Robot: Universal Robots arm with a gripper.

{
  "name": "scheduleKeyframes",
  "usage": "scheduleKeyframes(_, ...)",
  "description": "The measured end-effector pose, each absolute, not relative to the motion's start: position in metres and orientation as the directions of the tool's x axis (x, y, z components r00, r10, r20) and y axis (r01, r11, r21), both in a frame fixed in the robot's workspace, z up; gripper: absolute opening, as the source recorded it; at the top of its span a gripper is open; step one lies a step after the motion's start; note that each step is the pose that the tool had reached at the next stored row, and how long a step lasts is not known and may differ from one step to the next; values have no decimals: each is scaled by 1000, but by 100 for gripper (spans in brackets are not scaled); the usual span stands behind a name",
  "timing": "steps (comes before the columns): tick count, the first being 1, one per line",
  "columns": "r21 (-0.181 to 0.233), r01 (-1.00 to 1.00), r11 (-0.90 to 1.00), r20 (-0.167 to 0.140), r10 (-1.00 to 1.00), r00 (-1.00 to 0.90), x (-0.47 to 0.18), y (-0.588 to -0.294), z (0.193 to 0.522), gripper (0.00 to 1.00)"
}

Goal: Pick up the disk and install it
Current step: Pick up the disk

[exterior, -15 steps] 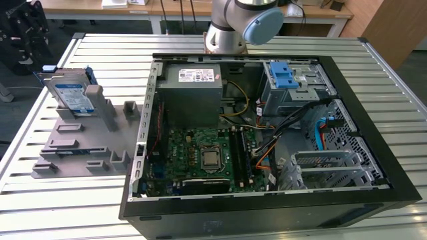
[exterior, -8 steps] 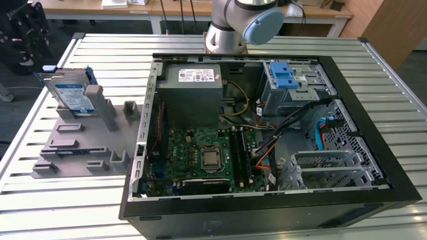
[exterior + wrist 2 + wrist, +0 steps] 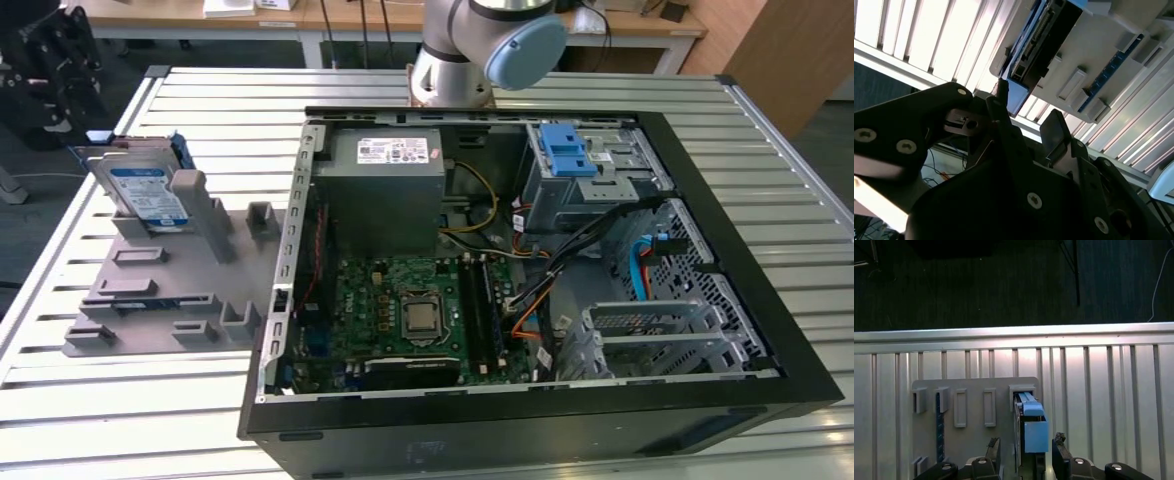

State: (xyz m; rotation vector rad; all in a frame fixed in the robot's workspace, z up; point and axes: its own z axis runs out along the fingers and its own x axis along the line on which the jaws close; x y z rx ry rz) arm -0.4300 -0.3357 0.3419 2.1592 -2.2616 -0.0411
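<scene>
Slatted metal bench (image 3: 134, 420) under everything. Most of it taken up by an open computer case (image 3: 534, 432) lying on its side, with the grey power supply (image 3: 387, 190) toward the far edge and a drive cage (image 3: 587, 175) with blue latches beside that.

Along the bench edge on the exterior view's left, a grey slotted fixture plate (image 3: 147, 290). Standing on edge in the plate's far slot, toward the bench's far corner on that side: the disk (image 3: 144, 195), label face showing, well apart from the case.

Probably stiff and fairly dense for its bulk, with smooth metal faces that could slip. Likely sensitive to knocks and to pressure on the connector edge, so best handled without bumps. Best taken across the two broad faces or on the blue carrier (image 3: 1035, 435) near the upper edge, clear of the connector, then lifted straight out of the slot to avoid binding.

In both wrist views, gripper (image 3: 1026, 444) part open and holding nothing. In the first wrist view, placed astride the disk's carrier end, one of the fingers (image 3: 1060, 445) on each side with a sliver of gap to the plastic. No contact visible. In the second wrist view, disk's dark connector edge seen just past the fingertips. Hard to tell how far down the faces the tips reach.
</scene>
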Motion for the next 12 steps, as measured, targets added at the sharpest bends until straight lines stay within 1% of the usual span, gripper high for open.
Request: scheduleKeyframes(12,29,-999,46,-8,-999,-46,-433,-332,324,53)
